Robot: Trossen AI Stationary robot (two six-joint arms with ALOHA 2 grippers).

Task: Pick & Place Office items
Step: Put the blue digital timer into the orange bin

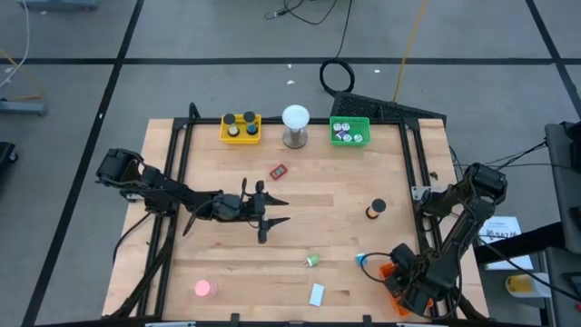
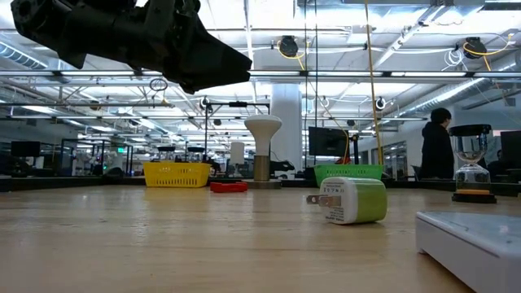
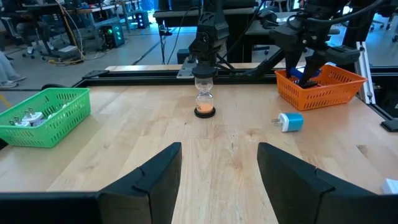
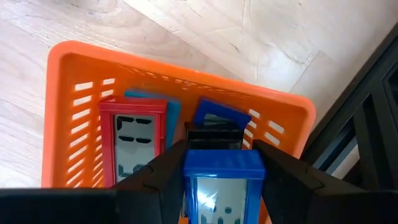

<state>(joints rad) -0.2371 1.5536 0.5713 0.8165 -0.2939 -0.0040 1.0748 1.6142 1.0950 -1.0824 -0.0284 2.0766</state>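
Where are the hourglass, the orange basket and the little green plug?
hourglass [image 3: 204,94]: left wrist view, on its glass middle.
orange basket [image 4: 74,93]: right wrist view, on its slotted wall.
green plug [image 2: 358,201]: low view, on its green side.

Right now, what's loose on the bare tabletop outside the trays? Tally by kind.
Red block: 1
Pink disc: 1
Green charger: 1
Blue charger: 1
White block: 1
Hourglass: 1
White ball on stand: 1
Total: 7

The right claw [image 4: 214,180] holds a timer [image 4: 222,186] over the corner basket [image 4: 74,81].
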